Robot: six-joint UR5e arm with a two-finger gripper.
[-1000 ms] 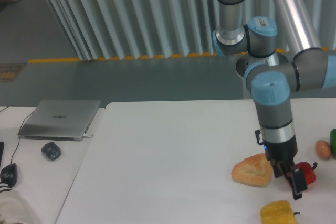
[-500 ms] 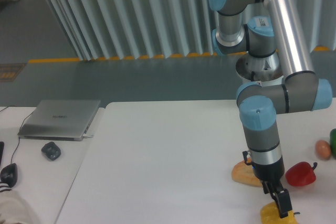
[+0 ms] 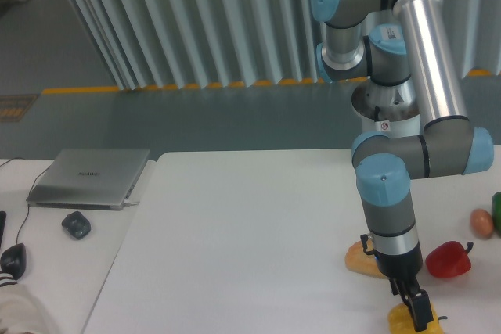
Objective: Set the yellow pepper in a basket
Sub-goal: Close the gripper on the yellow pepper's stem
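The yellow pepper [image 3: 401, 321] lies at the table's near right edge, cut off by the frame's bottom and partly covered by the arm. My gripper [image 3: 415, 310] points down right over it, fingers still some way above the pepper's top. The frame does not let me see whether the fingers are open or shut. No basket is in view.
A golden-brown pastry [image 3: 362, 259] lies just behind the gripper, a red pepper [image 3: 448, 260] to its right. An egg-like object [image 3: 481, 222] and a green item [image 3: 497, 210] sit at the right edge. A laptop [image 3: 90, 177], mouse [image 3: 76, 224] and another mouse [image 3: 12, 256] occupy the left.
The arm swung from beside the red pepper toward the camera and left. It now sits lower, directly above the yellow pepper.
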